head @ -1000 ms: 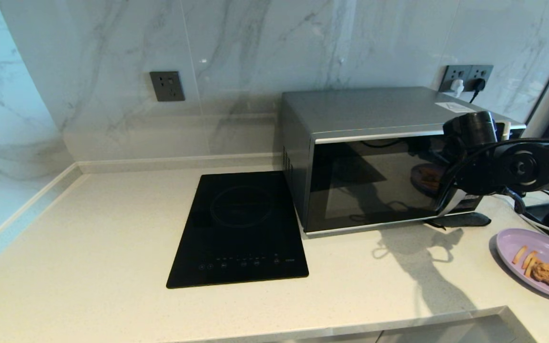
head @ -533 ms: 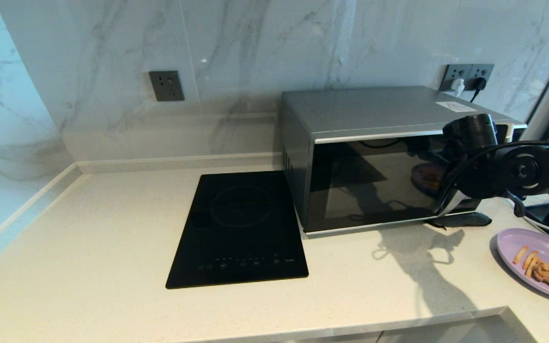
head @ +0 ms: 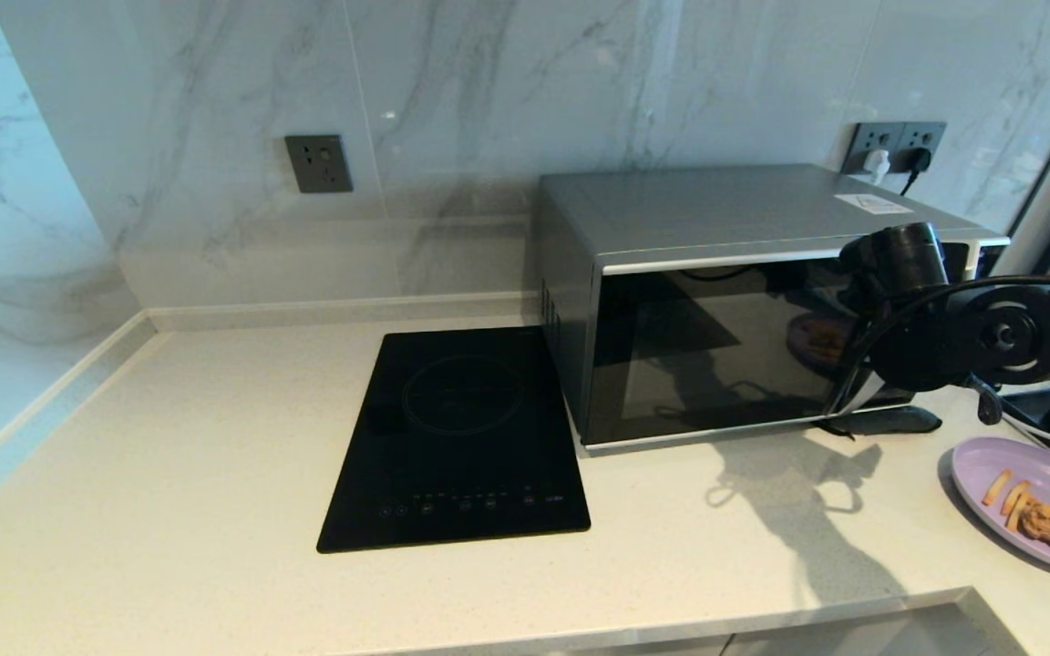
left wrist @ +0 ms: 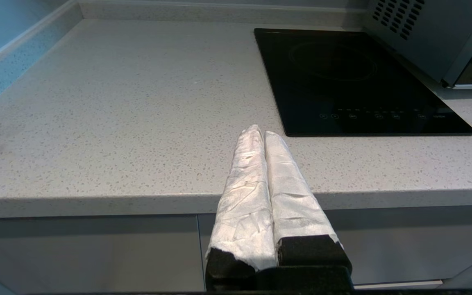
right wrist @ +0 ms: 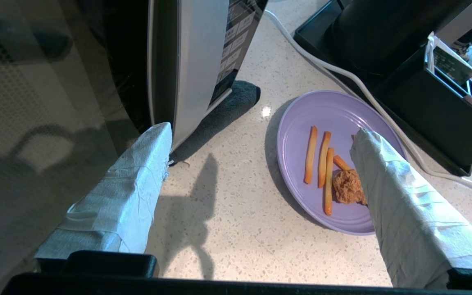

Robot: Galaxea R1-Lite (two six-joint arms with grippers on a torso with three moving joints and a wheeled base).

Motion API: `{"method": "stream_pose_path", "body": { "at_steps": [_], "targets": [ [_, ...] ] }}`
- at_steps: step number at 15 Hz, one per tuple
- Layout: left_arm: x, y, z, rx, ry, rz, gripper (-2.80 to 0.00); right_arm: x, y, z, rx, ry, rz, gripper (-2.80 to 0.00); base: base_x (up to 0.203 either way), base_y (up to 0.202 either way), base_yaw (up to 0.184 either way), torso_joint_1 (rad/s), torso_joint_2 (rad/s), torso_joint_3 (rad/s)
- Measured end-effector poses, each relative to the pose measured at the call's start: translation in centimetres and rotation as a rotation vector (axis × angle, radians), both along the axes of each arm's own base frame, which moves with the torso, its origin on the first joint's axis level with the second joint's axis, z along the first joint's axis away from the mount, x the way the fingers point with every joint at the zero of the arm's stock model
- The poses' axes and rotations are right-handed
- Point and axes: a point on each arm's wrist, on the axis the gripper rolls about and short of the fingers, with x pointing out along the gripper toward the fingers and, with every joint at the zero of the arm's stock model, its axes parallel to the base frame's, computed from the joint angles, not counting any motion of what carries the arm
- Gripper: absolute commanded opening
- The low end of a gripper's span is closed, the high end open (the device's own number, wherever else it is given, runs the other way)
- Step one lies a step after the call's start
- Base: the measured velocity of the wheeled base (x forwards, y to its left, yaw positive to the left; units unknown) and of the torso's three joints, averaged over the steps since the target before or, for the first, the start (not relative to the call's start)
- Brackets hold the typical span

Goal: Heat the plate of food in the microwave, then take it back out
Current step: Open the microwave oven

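Marble-veined wall panels back a pale speckled countertop (head: 215, 437), and on it, from biggest to smallest, sit the microwave (head: 725, 301) with its dark glass door closed, a flat black induction cooktop (head: 461, 437) just beside the microwave on its left, and the plate of food (head: 1031, 501) near the counter's right end, well apart from the door. Fries and a fried chicken piece lie on the lilac plate, which has not yet gone inside. At the door's right edge the right gripper (right wrist: 260, 135) hangs with its wrapped fingers (right wrist: 137, 164) spread wide, one fingertip close against the silver handle strip (right wrist: 195, 61), the other hanging over the plate. The left gripper (left wrist: 260, 135) is parked low in front of the counter edge, its two wrapped fingers pressed together on nothing. Judging from this, the door is what needs opening first. The risk is that a finger slides off the smooth curved strip without catching it, or that a pull shifts the whole oven; the outer finger could also sweep into the plate and scatter the fries.
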Motion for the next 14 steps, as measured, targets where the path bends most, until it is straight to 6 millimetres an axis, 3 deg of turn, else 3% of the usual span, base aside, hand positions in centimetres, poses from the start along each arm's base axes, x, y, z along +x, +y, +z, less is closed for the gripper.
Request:
{"method": "stream_pose_path", "body": {
  "at_steps": [8, 14],
  "targets": [
    [0.0, 0.0, 0.0, 0.000, 0.000, 0.000, -2.80, 1.7, 0.3, -0.2, 0.003, -0.136, 0.000, 0.00, 0.000, 0.000, 0.000, 0.000, 0.00, 0.000],
    [0.0, 0.0, 0.0, 0.000, 0.000, 0.000, -2.80, 2.1, 0.1, -0.9, -0.009, -0.132, -0.023, 0.00, 0.000, 0.000, 0.000, 0.000, 0.00, 0.000]
  ]
}}
